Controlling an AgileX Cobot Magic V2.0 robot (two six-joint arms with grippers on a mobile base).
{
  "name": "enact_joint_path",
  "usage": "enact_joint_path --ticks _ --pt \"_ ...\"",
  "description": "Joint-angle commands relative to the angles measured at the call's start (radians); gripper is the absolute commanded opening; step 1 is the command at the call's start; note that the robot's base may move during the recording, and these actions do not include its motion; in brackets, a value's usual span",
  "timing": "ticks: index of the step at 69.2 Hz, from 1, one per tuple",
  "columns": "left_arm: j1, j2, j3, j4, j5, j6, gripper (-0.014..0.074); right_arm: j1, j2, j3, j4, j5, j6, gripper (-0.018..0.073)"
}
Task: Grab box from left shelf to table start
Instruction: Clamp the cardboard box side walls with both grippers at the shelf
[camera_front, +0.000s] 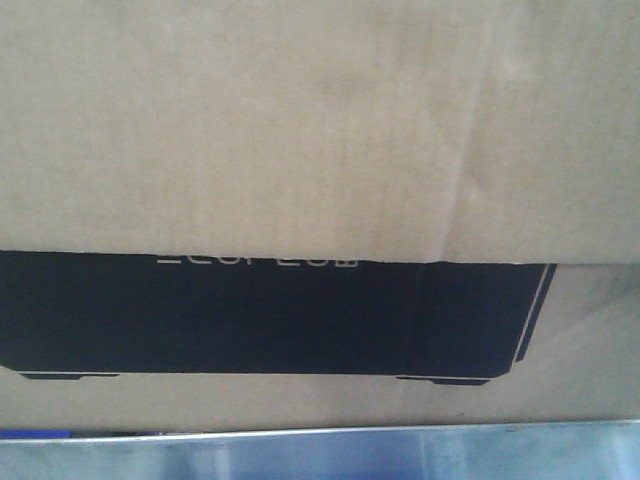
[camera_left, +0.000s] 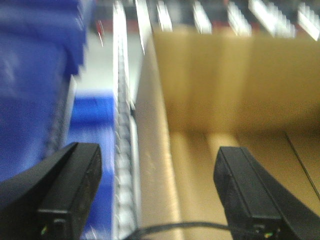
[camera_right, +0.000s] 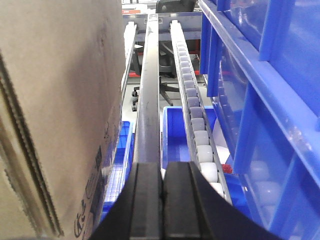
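Note:
The brown cardboard box (camera_front: 320, 130) with its black printed panel fills the front view and rests on the silvery metal shelf (camera_front: 400, 455) along the bottom. In the left wrist view my left gripper (camera_left: 155, 200) is open, its jaws wide apart over the box's left edge (camera_left: 225, 100); the view is blurred. In the right wrist view my right gripper (camera_right: 162, 200) is shut and empty, its fingers pressed together just right of the box's side (camera_right: 60, 100). No gripper shows in the front view.
Blue plastic bins (camera_right: 260, 100) stand close on the right of the right gripper. Roller tracks (camera_right: 195, 115) and a metal rail (camera_right: 149, 90) run away ahead. A blue bin (camera_left: 35, 85) lies left of the left gripper, beside a roller track (camera_left: 122, 150).

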Motion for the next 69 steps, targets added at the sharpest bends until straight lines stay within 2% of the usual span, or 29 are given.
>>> enact_joint_path --ticks 1,9,16,37,51,64,69 --pt "-0.037 0.078 -0.064 -0.032 -0.045 0.003 0.0388 -0.003 -0.006 0.002 -0.001 -0.084 -0.001 0.0020" --pt "-0.092 0.178 -0.102 -0.027 -0.007 0.003 0.0388 -0.003 -0.006 0.002 -0.001 -0.084 -0.001 0.0020" --pt "-0.109 0.261 -0.135 -0.018 0.039 0.003 0.0388 -0.003 -0.006 0.002 -0.001 -0.084 -0.001 0.0020" --pt "-0.109 0.459 -0.259 0.028 0.092 -0.001 0.0388 -0.003 -0.006 0.002 -0.001 -0.084 -0.001 0.0020" --pt "-0.107 0.573 -0.366 0.074 0.207 -0.059 0.0388 -0.003 -0.006 0.002 -0.001 -0.084 -0.001 0.0020" --pt "-0.107 0.640 -0.427 0.095 0.291 -0.062 0.0387 -0.003 -0.006 0.002 0.002 -0.097 0.000 0.0020" --pt "-0.107 0.654 -0.440 0.105 0.317 -0.089 0.0382 -0.003 -0.006 0.002 0.019 -0.107 0.000 0.0020"
